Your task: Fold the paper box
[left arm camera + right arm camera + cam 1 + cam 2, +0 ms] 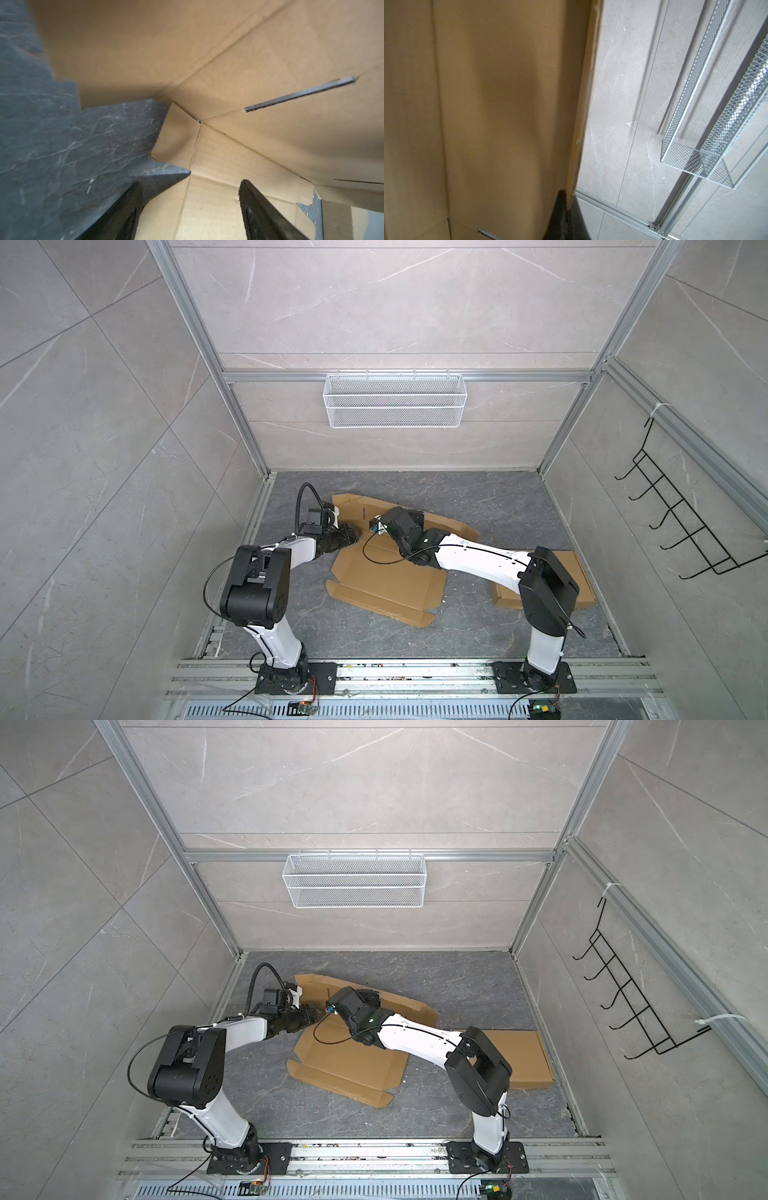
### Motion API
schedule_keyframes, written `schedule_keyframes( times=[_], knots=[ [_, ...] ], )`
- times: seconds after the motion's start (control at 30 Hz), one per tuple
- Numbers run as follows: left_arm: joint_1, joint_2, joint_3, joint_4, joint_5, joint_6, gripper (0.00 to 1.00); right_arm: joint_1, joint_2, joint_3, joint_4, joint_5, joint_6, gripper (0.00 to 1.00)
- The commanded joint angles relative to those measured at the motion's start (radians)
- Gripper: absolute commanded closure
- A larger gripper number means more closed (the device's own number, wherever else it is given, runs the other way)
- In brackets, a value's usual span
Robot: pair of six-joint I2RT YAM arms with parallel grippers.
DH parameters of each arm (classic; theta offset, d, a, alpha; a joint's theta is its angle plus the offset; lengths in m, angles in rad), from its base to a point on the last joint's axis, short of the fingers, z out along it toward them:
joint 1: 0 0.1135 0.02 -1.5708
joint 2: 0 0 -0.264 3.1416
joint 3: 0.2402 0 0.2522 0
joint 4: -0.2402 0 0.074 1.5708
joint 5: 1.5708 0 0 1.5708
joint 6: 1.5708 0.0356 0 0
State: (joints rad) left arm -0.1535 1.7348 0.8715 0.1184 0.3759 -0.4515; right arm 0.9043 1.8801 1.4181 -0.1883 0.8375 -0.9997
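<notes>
On the dark grey stone-patterned tabletop (478, 635) (62, 135), a brown cardboard box blank (386, 580) (345, 1056) lies unfolded near the middle, between the two arms. Most of it rests flat. Its far panel is lifted off the surface and leans up toward the back wall.

The left tool (351, 537) (190, 184) hangs low over the left edge of the box blank with its jaws spread wide and nothing between them. In the left wrist view one finger (128, 207) is over bare tabletop and the other over cardboard. A small corner flap (176, 135) stands up just ahead of them, and a narrow cut slot (299, 95) shows in the panel beyond.

The right arm (478, 560) reaches across the blank to its far side. In the right wrist view the right tool (569, 199) is closed, pinching the free edge of the raised panel, which fills that picture beside the pale wall. In both top views the fingertips are hidden by the wrist.

A second shallow, already folded brown cardboard box (577, 576) (523, 1052) lies near the right edge of the tabletop, well apart from the first and partly covered by the right arm.

A white wire-mesh basket (395, 406) (716, 124) hangs on the back wall, and a black wire hook rack (681, 522) hangs on the right wall.
</notes>
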Motion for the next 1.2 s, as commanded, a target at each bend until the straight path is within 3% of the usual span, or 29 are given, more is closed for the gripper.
schedule_keyframes(
  times=[0.0,0.17,0.37,0.5,0.7,0.8,0.97,1.17],
  knots=[
    [-0.021,-0.009,0.038,0.074,0.010,0.004,0.26,0.000,-0.025,-0.014,-0.004,-0.013,-0.005,1.00],
    [-0.064,-0.032,0.062,0.037,0.055,0.028,0.32,0.000,-0.024,-0.015,0.002,-0.011,-0.005,1.00],
    [-0.056,-0.134,0.022,-0.024,0.024,0.078,0.37,0.000,-0.029,-0.021,0.012,-0.013,-0.008,1.00],
    [-0.015,-0.201,0.041,-0.159,-0.008,0.108,0.37,0.000,-0.032,-0.025,0.014,-0.016,-0.009,1.00],
    [0.129,-0.341,0.068,-0.308,-0.052,0.198,0.33,-0.004,-0.052,-0.041,0.011,-0.030,-0.019,1.00],
    [0.168,-0.313,0.142,-0.388,-0.071,0.322,0.28,-0.006,-0.052,-0.037,0.009,-0.033,-0.022,1.00],
    [0.170,-0.207,0.235,-0.386,0.033,0.554,0.22,-0.009,-0.046,-0.027,0.004,-0.047,-0.024,1.00],
    [0.195,-0.095,0.331,-0.379,0.165,0.670,0.24,-0.009,-0.045,-0.022,-0.008,-0.063,-0.022,1.00]
  ],
)
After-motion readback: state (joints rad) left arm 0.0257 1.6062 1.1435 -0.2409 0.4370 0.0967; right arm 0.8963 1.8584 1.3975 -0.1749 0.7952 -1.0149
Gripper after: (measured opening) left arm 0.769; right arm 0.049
